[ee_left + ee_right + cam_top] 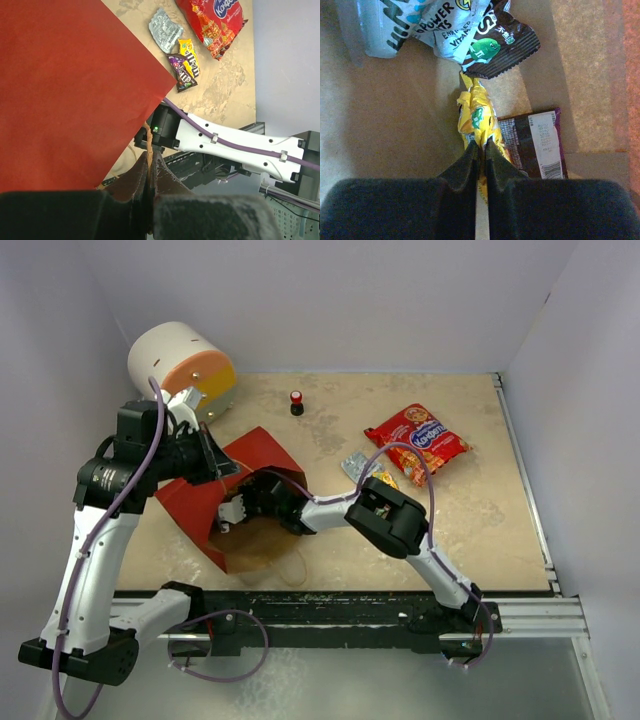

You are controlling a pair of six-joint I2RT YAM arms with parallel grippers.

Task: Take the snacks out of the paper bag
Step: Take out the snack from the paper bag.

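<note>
Inside the paper bag (pixel 190 505), frame left-centre, our right gripper (pixel 481 146) is pinched shut on the yellow packet (pixel 477 116); left gripper (pixel 149 162) clamps the bag's cord handle; we'd pull straight out, handle held

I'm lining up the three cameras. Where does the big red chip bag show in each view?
Top external: the chip bag lies right of centre, in the upper half.
Left wrist: at the top edge, right of centre.
Right wrist: not in it.
Shared landmark: the paper bag, red outside in the left wrist view, brown inside in the right wrist view.
</note>
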